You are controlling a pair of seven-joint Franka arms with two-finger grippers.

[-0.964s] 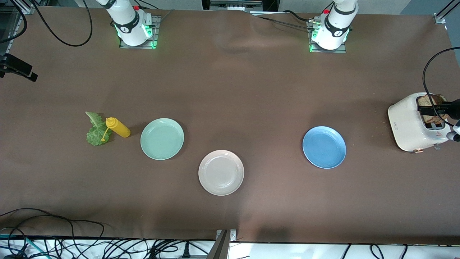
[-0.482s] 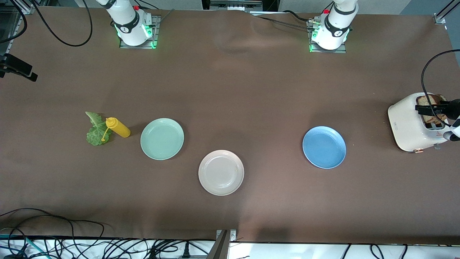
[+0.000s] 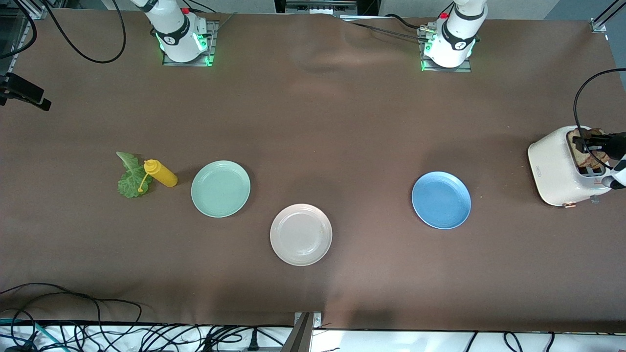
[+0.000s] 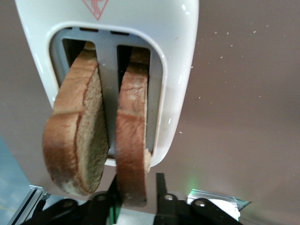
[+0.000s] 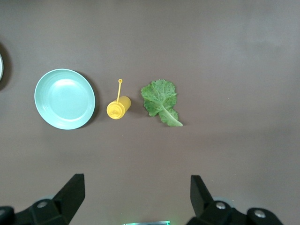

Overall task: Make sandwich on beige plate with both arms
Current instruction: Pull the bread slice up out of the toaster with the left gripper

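The beige plate [image 3: 301, 234] lies bare near the table's middle. No assembled sandwich is in view. Two brown toast slices [image 4: 75, 140] [image 4: 133, 136] stand in the slots of a white toaster [image 3: 550, 166] at the left arm's end of the table. My left gripper [image 3: 584, 143] is over the toaster; in the left wrist view it [image 4: 137, 190] is closing, its fingers on either side of one slice's top edge. My right gripper [image 5: 136, 197] is open and empty, high over a lettuce leaf [image 5: 160, 101], and shows at the left edge of the front view.
A mint-green plate [image 3: 220, 188] lies toward the right arm's end, with a yellow squeeze bottle [image 3: 160, 172] and the lettuce leaf [image 3: 129, 178] beside it. A blue plate [image 3: 441, 199] lies between the beige plate and the toaster. Cables run along the table's near edge.
My left gripper has shifted a little toward the table's end over the toaster, so less of its fingers shows. The right arm, plates, bottle and leaf have not moved.
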